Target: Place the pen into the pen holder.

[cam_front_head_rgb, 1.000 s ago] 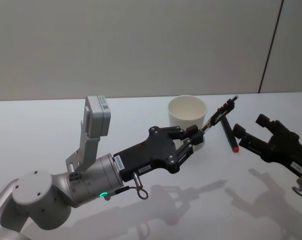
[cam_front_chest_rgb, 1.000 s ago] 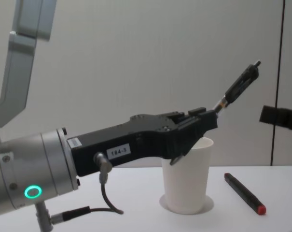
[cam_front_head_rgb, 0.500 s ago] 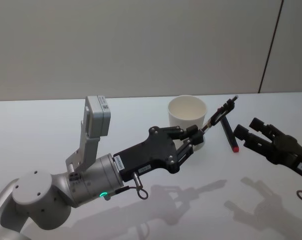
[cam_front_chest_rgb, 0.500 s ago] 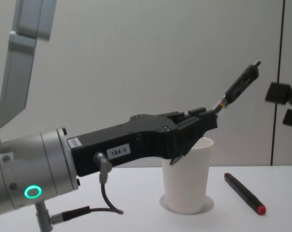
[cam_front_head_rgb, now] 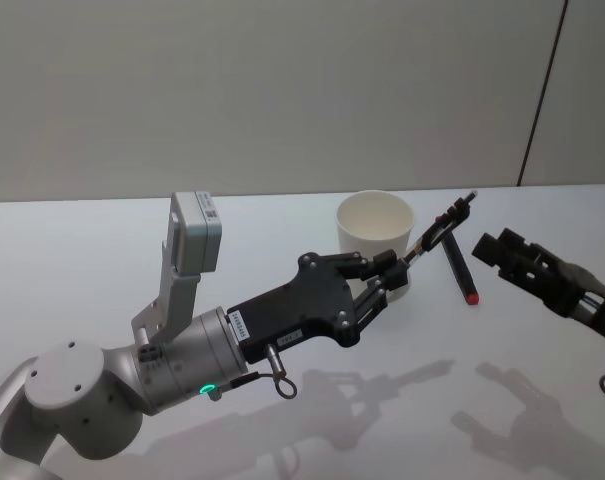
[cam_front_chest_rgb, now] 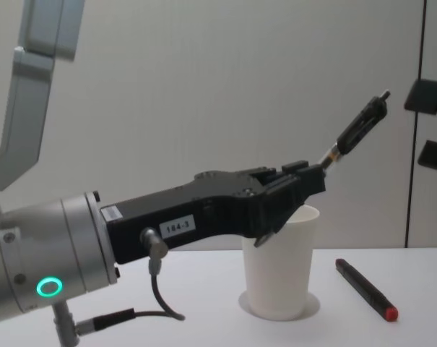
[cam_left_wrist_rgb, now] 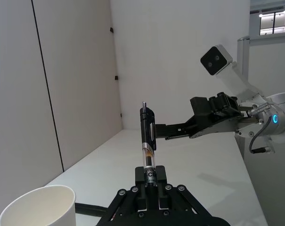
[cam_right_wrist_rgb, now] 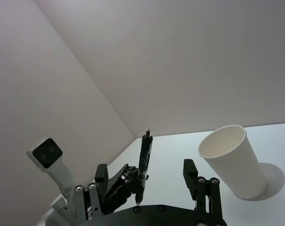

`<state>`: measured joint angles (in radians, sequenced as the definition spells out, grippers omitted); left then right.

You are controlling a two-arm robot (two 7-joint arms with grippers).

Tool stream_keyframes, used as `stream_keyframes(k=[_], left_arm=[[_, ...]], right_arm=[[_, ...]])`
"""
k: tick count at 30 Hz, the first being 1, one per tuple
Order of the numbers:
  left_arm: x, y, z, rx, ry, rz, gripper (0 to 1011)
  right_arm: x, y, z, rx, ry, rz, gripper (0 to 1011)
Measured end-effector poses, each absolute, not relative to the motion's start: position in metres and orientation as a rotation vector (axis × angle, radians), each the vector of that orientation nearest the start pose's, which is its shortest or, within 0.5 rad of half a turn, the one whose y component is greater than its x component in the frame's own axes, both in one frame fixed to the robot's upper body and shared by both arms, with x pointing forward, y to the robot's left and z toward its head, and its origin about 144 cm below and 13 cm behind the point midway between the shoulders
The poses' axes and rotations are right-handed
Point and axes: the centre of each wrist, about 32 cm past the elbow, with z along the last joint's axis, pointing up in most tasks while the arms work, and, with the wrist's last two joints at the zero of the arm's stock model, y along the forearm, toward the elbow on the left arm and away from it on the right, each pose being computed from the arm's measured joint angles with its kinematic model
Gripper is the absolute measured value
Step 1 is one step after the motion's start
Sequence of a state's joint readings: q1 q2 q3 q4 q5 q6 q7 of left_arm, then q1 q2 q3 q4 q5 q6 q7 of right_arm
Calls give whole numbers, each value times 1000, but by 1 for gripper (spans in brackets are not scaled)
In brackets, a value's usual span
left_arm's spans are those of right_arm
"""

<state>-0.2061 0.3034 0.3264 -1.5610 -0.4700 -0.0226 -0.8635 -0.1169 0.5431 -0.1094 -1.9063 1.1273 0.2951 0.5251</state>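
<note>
My left gripper [cam_front_head_rgb: 397, 268] is shut on the lower end of a black clip pen [cam_front_head_rgb: 444, 226], which slants up and to the right in the air beside the pen holder. The pen holder, a white paper cup [cam_front_head_rgb: 375, 235], stands upright on the table just behind the left fingers. In the chest view the pen [cam_front_chest_rgb: 359, 126] rises above and to the right of the cup [cam_front_chest_rgb: 279, 267]. My right gripper [cam_front_head_rgb: 497, 248] hovers open to the right of the pen, apart from it. In the right wrist view the pen [cam_right_wrist_rgb: 143, 155] shows beyond its spread fingers.
A second black pen with a red end [cam_front_head_rgb: 460, 270] lies on the white table [cam_front_head_rgb: 102, 250] to the right of the cup. It also appears low in the chest view as the red-ended pen [cam_front_chest_rgb: 366, 289]. A plain wall stands behind the table.
My right gripper has risen and turned a little. The left arm, the pen and the cup have not moved.
</note>
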Motion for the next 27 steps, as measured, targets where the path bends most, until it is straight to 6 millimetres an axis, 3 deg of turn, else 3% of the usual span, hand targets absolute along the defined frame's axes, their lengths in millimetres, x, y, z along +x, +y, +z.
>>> stream_keyframes(k=[27], left_arm=[[501,217,1192,-160,-42,393,138]], right_arm=[[421,-258,1226,359,573,-691,1002]])
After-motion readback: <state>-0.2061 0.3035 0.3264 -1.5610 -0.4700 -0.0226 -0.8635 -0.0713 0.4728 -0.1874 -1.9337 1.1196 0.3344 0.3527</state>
